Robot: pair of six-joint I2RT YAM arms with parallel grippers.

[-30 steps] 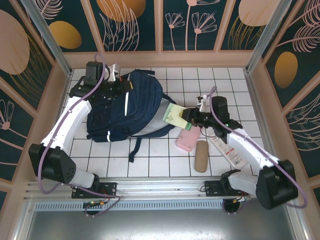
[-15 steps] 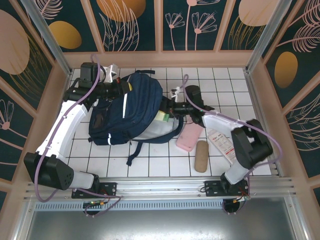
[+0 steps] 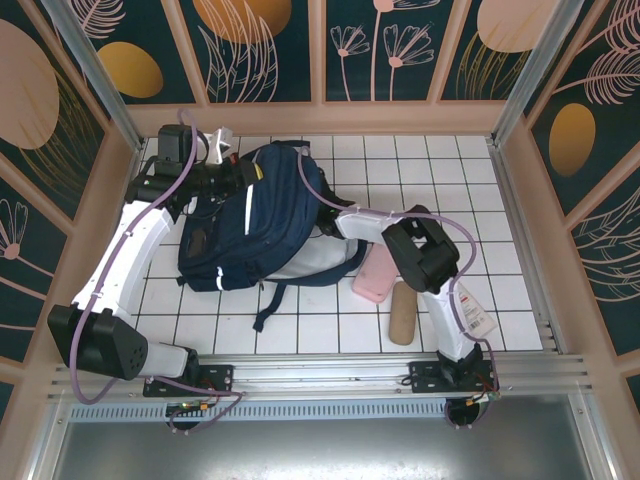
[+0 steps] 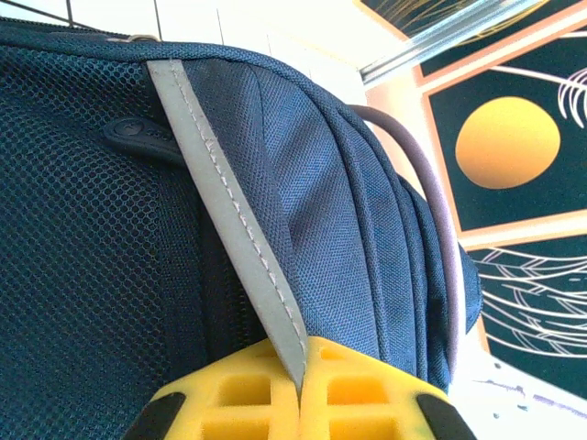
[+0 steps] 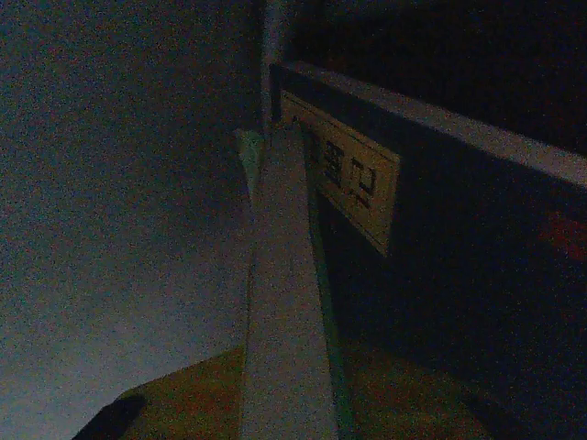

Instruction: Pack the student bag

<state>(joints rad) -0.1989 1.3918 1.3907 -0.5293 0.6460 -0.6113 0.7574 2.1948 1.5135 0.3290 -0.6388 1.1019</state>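
**Editor:** What is the student bag [image 3: 255, 215] made of?

**Photographer:** Matt navy woven cloth, with open mesh on one panel. A smooth grey reflective stripe [image 4: 229, 229] is stitched along its edges. The left end effector [image 4: 300, 396] pinching that stripe has matt yellow plastic pads, moulded in a grid.

**Editor:** And around it?

**Photographer:** The desk [image 3: 400, 160] is glossy white tile, and the rail [image 3: 330, 373] at its near edge is brushed metal. A pink case [image 3: 372, 278] looks like smooth, faintly shiny plastic. The tan roll [image 3: 402, 312] beside it is matt. In dim light, the right end effector [image 5: 292, 405] grips a flat pad [image 5: 284, 302] with a pale matt edge, beside a dark book with a printed paper label [image 5: 348, 179].
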